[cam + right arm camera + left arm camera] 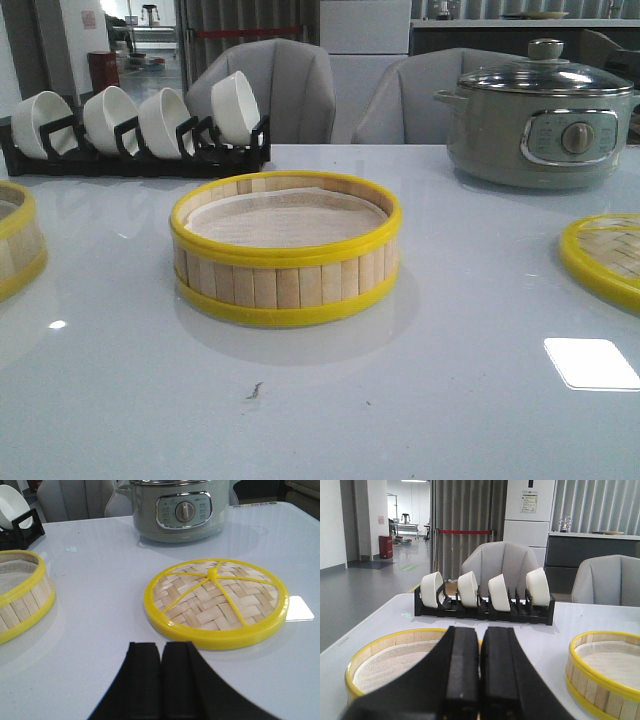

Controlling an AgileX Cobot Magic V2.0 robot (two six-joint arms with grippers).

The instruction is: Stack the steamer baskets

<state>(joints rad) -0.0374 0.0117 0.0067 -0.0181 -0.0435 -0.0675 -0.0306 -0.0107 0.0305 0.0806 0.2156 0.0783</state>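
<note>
- My left gripper point(480, 680) has its two black fingers pressed together with nothing between them; it hangs just above the near rim of a round, shallow steamer basket with bamboo-slat walls, yellow rims and a pale liner point(385, 665).
- In the front view that basket point(15, 240) sits at the table's left edge, only partly in frame.
- A second steamer basket of the same make point(286, 250) stands upright in the middle of the pale glossy table point(400, 400), well apart from the first; neither is stacked on the other.
- My right gripper point(162, 680) is likewise clenched on nothing, just short of a flat woven bamboo lid with yellow rim and small knob point(216, 600) lying on the table's right side.
- Behind the lid stands a grey-green electric pot with a glass lid point(540, 125).
- At the far left, a black rack holding four white bowls on edge point(135, 135) rests on the table.
</note>
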